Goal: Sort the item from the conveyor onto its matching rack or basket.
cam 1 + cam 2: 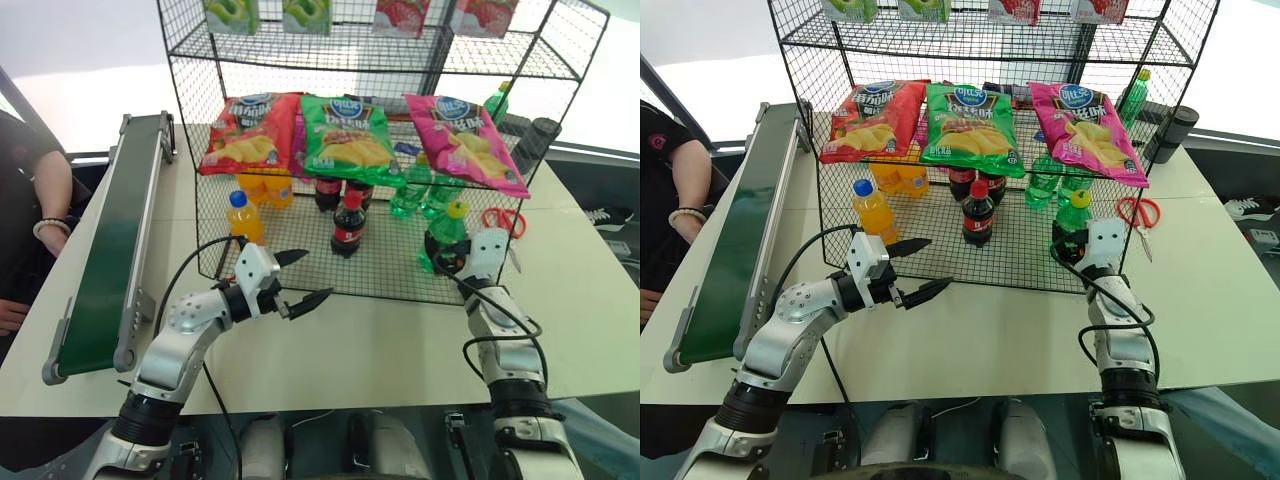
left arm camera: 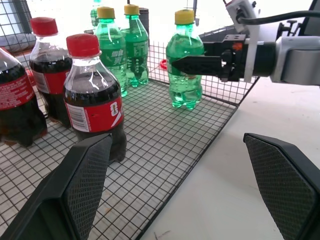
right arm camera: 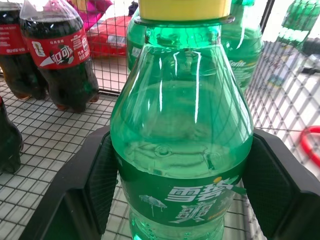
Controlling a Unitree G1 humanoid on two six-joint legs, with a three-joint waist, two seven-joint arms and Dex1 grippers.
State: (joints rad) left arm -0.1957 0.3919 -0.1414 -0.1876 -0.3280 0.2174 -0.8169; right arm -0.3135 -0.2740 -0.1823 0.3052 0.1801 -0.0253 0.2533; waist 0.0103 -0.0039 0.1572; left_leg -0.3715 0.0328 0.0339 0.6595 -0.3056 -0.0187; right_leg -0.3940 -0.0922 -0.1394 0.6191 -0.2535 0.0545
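Observation:
The item, a clear-green soda bottle [image 1: 449, 232] with a yellow cap, stands upright at the front right corner of the rack's lowest mesh basket [image 1: 385, 275]. My right gripper [image 1: 446, 257] is shut on its lower body, one black finger [image 3: 97, 175] on each side of the label. In the left wrist view the bottle [image 2: 184, 70] has its base at the mesh. My left gripper [image 1: 316, 276] hangs open over the table just in front of the basket, holding nothing. The dark-green conveyor [image 1: 110, 250] runs along the table's left side with nothing on the belt.
Cola bottles [image 1: 347, 225], orange drink bottles [image 1: 243, 215] and other green bottles [image 1: 412, 190] stand in the basket. Chip bags [image 1: 350, 135] lie on the tier above. Red scissors [image 1: 503, 218] lie on the table to the right. A person's arm [image 1: 40, 215] is beside the conveyor.

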